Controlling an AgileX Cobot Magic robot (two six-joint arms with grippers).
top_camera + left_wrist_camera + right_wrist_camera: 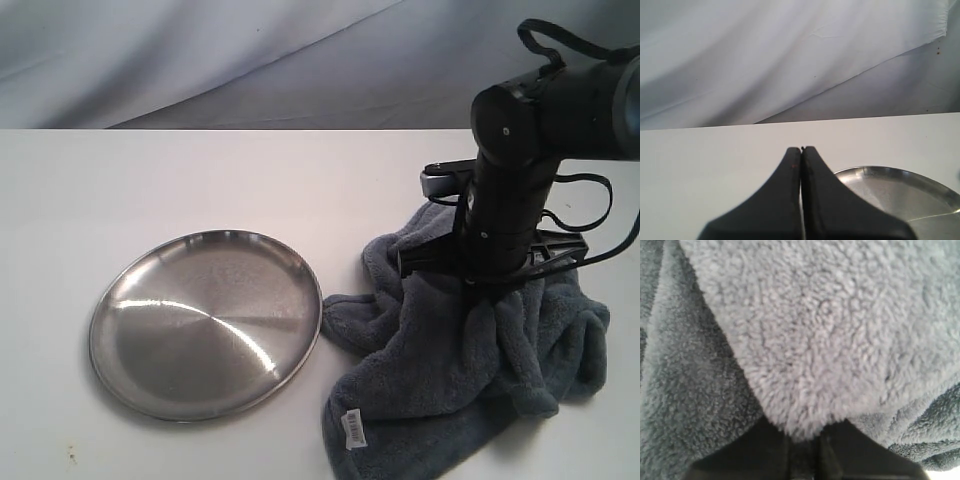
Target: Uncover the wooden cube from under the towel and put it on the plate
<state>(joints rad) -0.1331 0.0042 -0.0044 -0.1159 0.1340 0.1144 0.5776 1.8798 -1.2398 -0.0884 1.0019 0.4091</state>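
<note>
The slate-grey fleece towel [470, 370] lies bunched at the right of the white table, its white label [354, 428] near the front edge. My right gripper [487, 285] comes down from above and is shut on a fold of the towel [805, 340], pinched up into a peak between its fingers [771, 450]. The wooden cube is hidden; no part of it shows. The round steel plate [205, 322] rests to the left of the towel, holding nothing. My left gripper [801, 150] is shut with nothing in it, above the table beside the plate's rim [890, 172].
A white table [150, 190] runs back to a draped pale backdrop [250, 60]. The right arm's black body and cables [560, 120] stand over the towel's far side. The towel's near edge [330, 320] almost touches the plate.
</note>
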